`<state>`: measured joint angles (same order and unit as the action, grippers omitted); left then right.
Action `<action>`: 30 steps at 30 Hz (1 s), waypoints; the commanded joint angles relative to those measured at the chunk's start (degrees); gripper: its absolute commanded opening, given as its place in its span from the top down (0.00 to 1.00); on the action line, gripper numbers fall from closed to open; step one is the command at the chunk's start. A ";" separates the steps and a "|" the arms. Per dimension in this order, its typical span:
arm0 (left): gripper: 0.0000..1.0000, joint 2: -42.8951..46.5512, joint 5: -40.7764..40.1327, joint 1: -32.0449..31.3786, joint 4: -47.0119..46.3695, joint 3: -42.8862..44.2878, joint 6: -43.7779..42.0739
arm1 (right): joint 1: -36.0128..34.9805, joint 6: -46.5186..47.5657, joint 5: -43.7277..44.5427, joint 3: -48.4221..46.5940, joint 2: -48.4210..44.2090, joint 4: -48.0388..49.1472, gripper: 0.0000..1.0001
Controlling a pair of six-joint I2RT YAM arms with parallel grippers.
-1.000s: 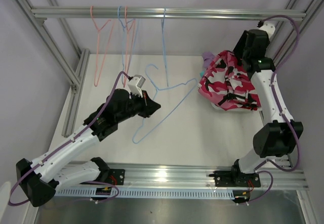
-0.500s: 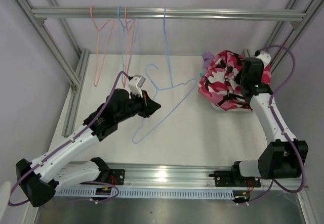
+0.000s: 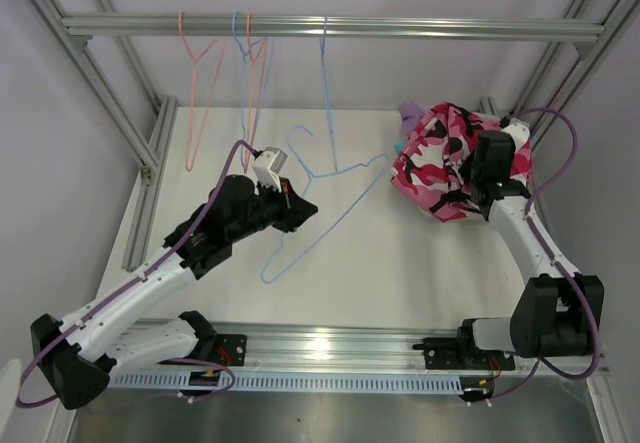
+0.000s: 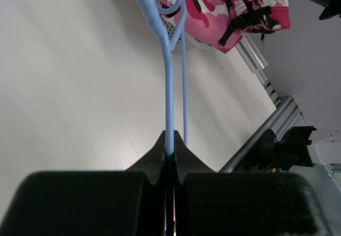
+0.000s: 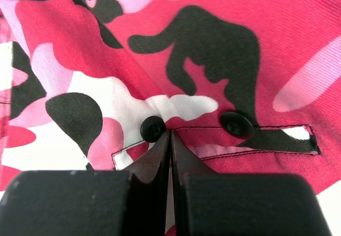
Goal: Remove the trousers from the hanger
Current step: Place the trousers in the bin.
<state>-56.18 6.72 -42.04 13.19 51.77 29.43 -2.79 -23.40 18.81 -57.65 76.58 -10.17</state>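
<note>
The pink camouflage trousers (image 3: 435, 163) lie bunched on top of a pile at the table's right rear, off any hanger. My right gripper (image 3: 478, 199) is pressed down onto them. In the right wrist view its jaws (image 5: 170, 135) are shut and pinch a fold of the camouflage cloth (image 5: 213, 44) beside a black button. A bare light-blue hanger (image 3: 309, 176) stretches across the table's middle. My left gripper (image 3: 303, 209) is shut on its wire (image 4: 168, 87), with the jaws (image 4: 170, 151) tight around it. The camouflage pile (image 4: 208, 12) shows beyond the hanger's far end.
A lilac cloth (image 3: 410, 113) and a bit of teal (image 3: 398, 146) peek out from under the pile. Several empty wire hangers, a pink one (image 3: 195, 83) and a blue one (image 3: 324, 83) among them, hang from the overhead rail (image 3: 420, 29). Frame posts stand at both sides.
My right arm has dropped from above the pile's far side down onto the camouflage trousers, and its jaws have closed there. The left arm and the blue hanger have stayed put.
</note>
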 commanded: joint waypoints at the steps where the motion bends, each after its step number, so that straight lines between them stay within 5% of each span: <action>1: 1.00 0.46 0.93 -0.23 -0.97 2.64 -1.48 | -0.03 0.89 -1.84 -4.74 -2.13 -7.40 0.93; 9: 1.00 2.83 1.89 -0.58 -0.27 3.69 -2.01 | -0.55 -0.68 -5.54 -9.24 -4.50 -12.76 0.82; 18: 0.99 1.69 -4.17 -6.73 7.89 9.40 -7.11 | -13.54 -1.48 -1.16 -14.15 -13.29 -20.58 0.68; 24: 1.00 2.48 -1.80 -8.93 13.43 14.84 -5.61 | -22.87 -2.53 0.80 -20.65 -14.52 -26.74 0.76; 30: 1.00 4.86 -9.76 -9.02 15.19 18.53 -5.08 | -25.25 -7.00 -11.14 -21.10 -19.88 -23.67 0.80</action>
<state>-52.69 2.66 -50.78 27.57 65.67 24.43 -27.20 -27.16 14.59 -76.53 59.90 -34.79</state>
